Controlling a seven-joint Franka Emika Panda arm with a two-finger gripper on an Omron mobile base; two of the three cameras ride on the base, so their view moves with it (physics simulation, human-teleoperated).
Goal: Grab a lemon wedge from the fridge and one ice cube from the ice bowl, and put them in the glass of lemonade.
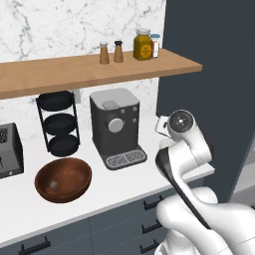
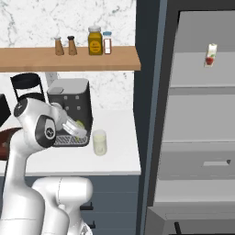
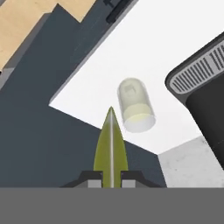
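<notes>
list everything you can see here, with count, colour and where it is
lemon wedge: 1, yellow-green, pinched between the gripper's fingers
glass: 1, clear with pale yellow drink, on the counter by the coffee machine
bowl: 1, dark brown wood, on the counter in front of the rack
ice cube: 1, pale, inside the bowl
coffee machine: 1, dark grey, on the counter under the shelf
rack: 1, black, three tiers, left of the coffee machine
toaster: 1, grey and black, at the counter's left edge
shakers: 2, brown, on the shelf
jar: 1, amber, on the shelf
fridge: 1, dark grey, open, right of the counter
bottle: 1, pale with red mark, upper fridge shelf
gripper: 1, dark tips, shut on the lemon wedge
</notes>
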